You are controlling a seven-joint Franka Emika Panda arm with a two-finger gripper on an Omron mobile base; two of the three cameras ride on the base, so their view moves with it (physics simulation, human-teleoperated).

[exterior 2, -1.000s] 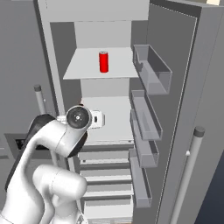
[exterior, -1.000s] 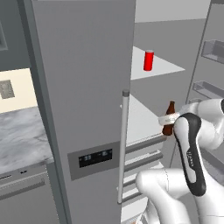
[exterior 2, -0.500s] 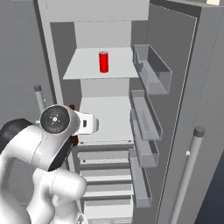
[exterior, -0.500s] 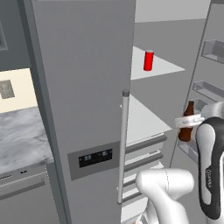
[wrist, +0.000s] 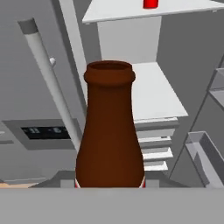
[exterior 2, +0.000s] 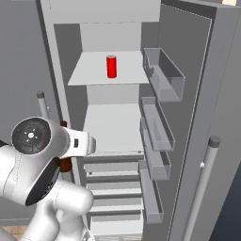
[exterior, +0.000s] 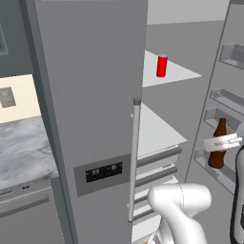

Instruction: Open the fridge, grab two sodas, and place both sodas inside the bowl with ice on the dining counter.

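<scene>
- The brown bottle (exterior: 218, 144) is out of the fridge (exterior: 90, 109) interior now: over the last second it has travelled from the middle shelf area toward the robot and off to 3 o'clock in the left base view, where it hangs in front of the open door's bins (exterior: 228, 125).
- The gripper (wrist: 109, 186) is clamped on the bottle's body; in the hand view the bottle neck rises straight up from between the fingers, upright, filling the centre.
- In the right base view the arm's big joint has swung closer to the camera, and a sliver of brown bottle (exterior 2: 65, 164) peeks out below the hand at 9 o'clock.
- The red can (exterior 2: 111, 66) stands where it did, alone on the upper shelf (exterior 2: 89, 75), at 12 o'clock in the right base view and at 1 o'clock in the left base view.
- The right fridge door (exterior 2: 212, 117) is wide open; the left door with the dark display panel (exterior: 103, 171) is shut.
- My reading: the first soda is secured and being withdrawn, so the carry to the bowl of ice comes next; the can needs a second trip.
- Risk, as I judge it: the bottle passes close to the door bins during the retreat.
</scene>
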